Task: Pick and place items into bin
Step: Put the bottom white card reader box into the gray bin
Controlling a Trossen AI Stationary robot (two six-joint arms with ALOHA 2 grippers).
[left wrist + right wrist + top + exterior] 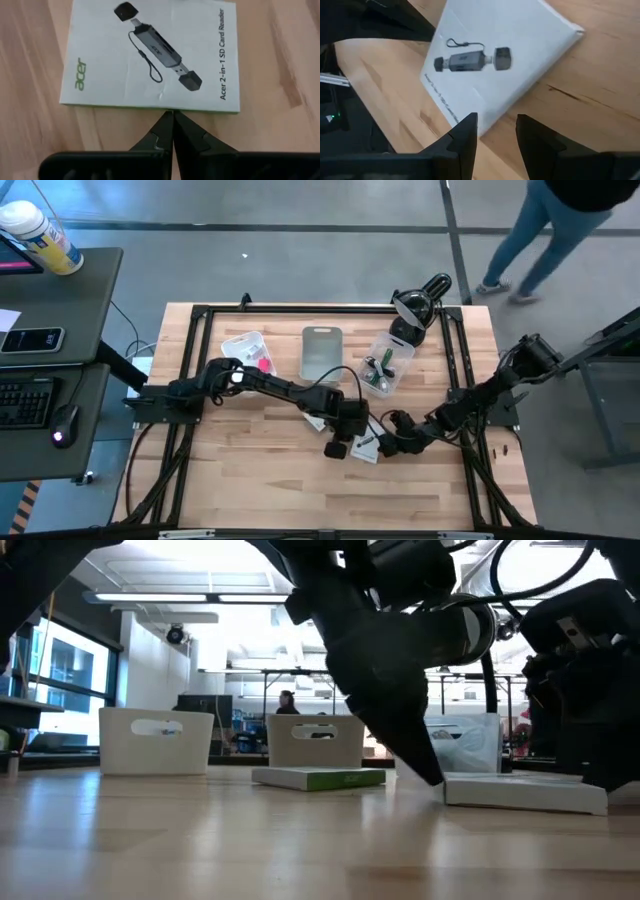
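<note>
Hovering with fingers pressed together, the left tool (173, 122) is pointing at a white card-reader box (152, 55) lying flat on the worktop (260, 480). Just right, the right tool (496, 131) is standing open at the same box (495, 65); gripping it looks next, the bins (322, 352) sitting farther back.

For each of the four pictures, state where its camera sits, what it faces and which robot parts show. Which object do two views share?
High: overhead, facing down on the table, both arms.
Low: at tabletop height, facing the bins; dark arms overhead.
Left wrist: on the left arm, facing a white card-reader box; left tool shut.
Right wrist: facing the same box; right tool open.
Shared: high and low views both show bins.
</note>
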